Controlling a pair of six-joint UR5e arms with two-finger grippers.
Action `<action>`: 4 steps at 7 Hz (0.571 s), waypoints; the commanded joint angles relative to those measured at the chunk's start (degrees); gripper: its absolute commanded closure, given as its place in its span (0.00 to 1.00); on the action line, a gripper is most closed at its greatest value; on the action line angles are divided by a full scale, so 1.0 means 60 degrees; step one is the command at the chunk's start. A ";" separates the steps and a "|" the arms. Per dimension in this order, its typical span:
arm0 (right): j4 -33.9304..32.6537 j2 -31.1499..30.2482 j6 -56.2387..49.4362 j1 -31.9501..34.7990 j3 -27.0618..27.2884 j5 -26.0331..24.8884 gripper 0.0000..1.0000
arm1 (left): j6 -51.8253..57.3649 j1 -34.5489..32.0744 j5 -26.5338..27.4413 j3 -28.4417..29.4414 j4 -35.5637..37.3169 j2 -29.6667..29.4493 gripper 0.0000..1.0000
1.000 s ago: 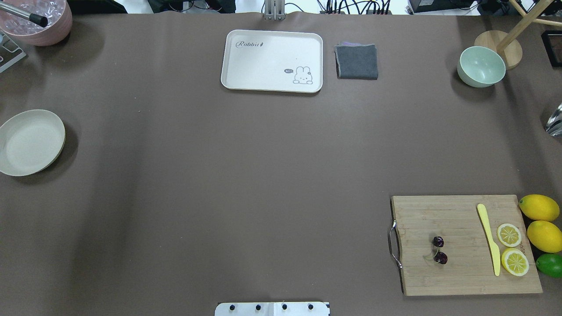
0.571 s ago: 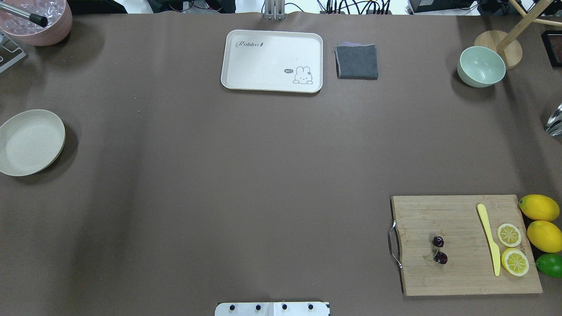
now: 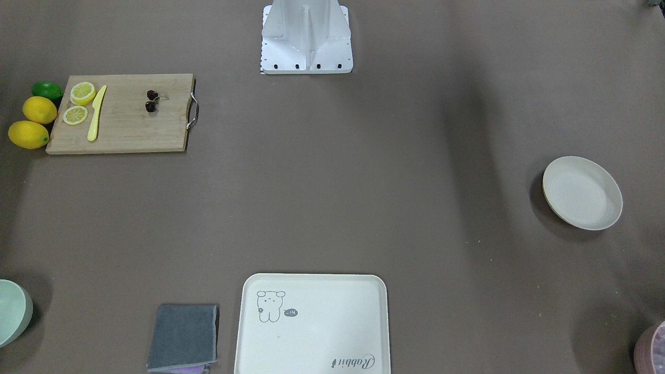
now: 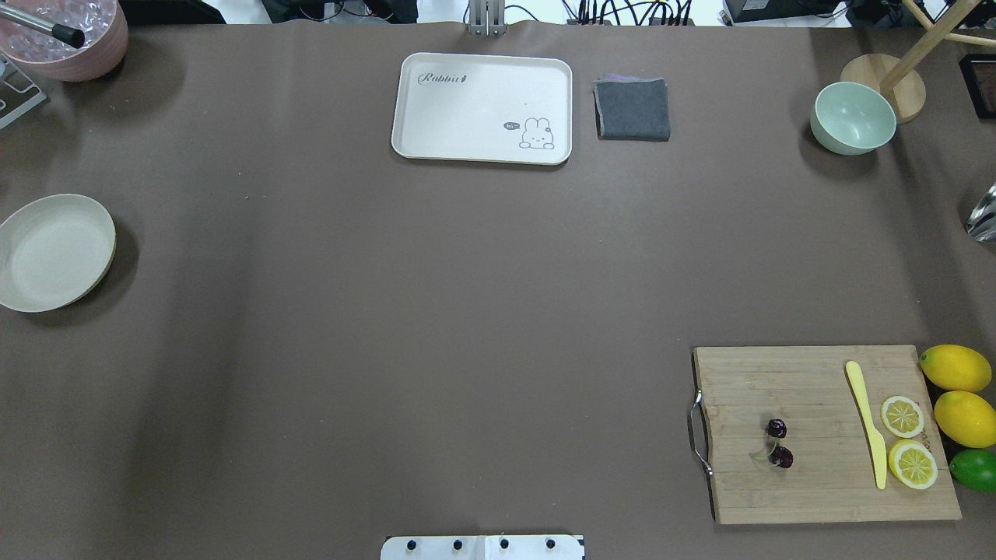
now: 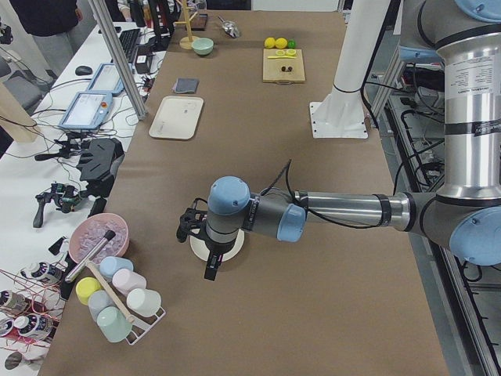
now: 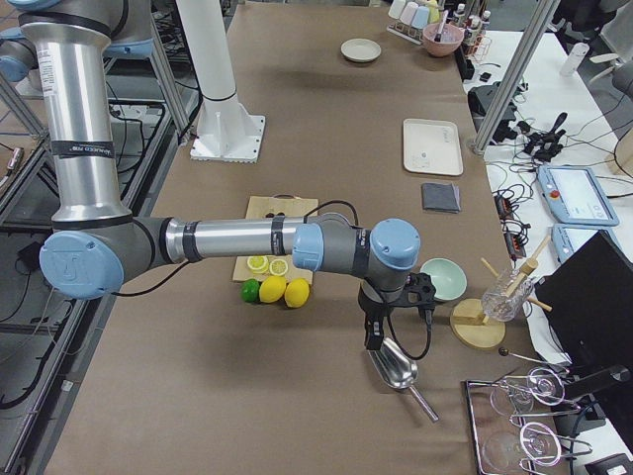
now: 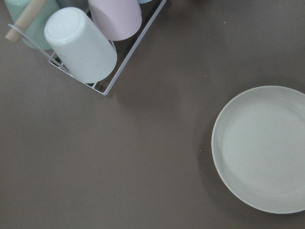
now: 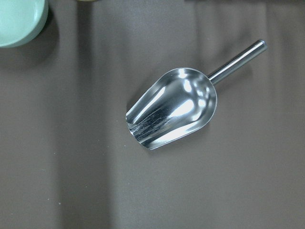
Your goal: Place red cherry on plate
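Red cherry (image 4: 778, 443) sits on the board (image 4: 825, 482) near the table's (image 4: 467, 311) robot-side right corner, so the right gripper (image 6: 374, 341) is nearer. The left gripper (image 5: 211, 265) hangs by the plate (image 4: 54, 253). Both are spread wide open.

Bench (image 4: 467, 311): wide, covered in brown matte sheet, faintly creased.

- Far edge, centre: rectangular cream tray with rabbit drawing (image 4: 482, 109); folded grey cloth (image 4: 632, 110) just beside it.
- Robot's left edge: round shallow cream-white plate (image 4: 54, 253); ribbed pink bowl (image 4: 101, 58) in far corner; white wire rack with upturned pastel cups (image 7: 135, 47) near plate.
- Robot's right: pale green bowl (image 4: 853, 118) touching round wooden stand base (image 4: 906, 97); shiny metal scoop (image 8: 171, 107).
- Near right: bamboo cutting board with metal handle (image 4: 809, 474); two yellow lemons (image 4: 955, 368) and green lime (image 4: 974, 469) along its outer edge.
- Near centre: white robot base plate (image 3: 306, 57).
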 commanded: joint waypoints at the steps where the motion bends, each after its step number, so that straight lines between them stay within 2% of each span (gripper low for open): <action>1: 0.0005 -0.0002 -0.0002 0.0000 -0.0004 0.0034 0.00 | 0.0000 0.0000 0.0012 0.0022 -0.0008 0.0000 0.02; 4: 0.0005 -0.0002 0.0013 0.0000 0.0011 0.0049 0.00 | 0.0015 0.0000 0.0013 0.0067 -0.0008 0.0015 0.02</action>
